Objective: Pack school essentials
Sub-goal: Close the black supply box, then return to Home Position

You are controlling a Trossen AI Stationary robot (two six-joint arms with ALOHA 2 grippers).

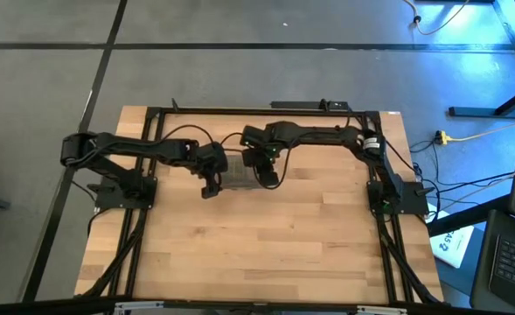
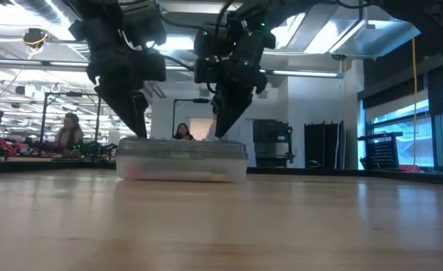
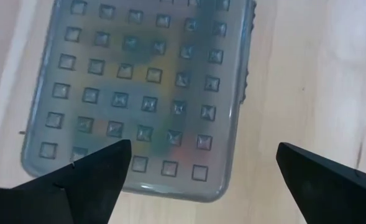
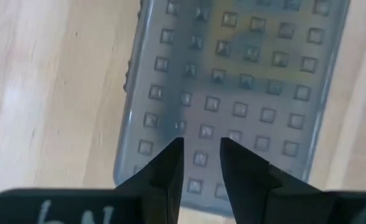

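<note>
A clear plastic case with a dotted grey lid (image 1: 238,172) lies flat on the wooden table, toward its far side. Dim yellow, red and pink shapes show through the lid (image 3: 145,93) and through the case's wall (image 2: 182,159); I cannot tell which school essentials they are. My left gripper (image 3: 201,149) hangs open wide over the case's left end (image 2: 141,129) and points steeply down. My right gripper (image 4: 201,142) points down close above the lid's right part (image 2: 223,134). Its fingers stand a narrow gap apart with nothing between them.
Black frame rails (image 1: 143,157) run along the table's left, right and far sides, where the arm bases stand. Bare wood (image 1: 257,245) stretches from the case to the near edge. In the low view, seated people (image 2: 71,129) show in the room beyond the table.
</note>
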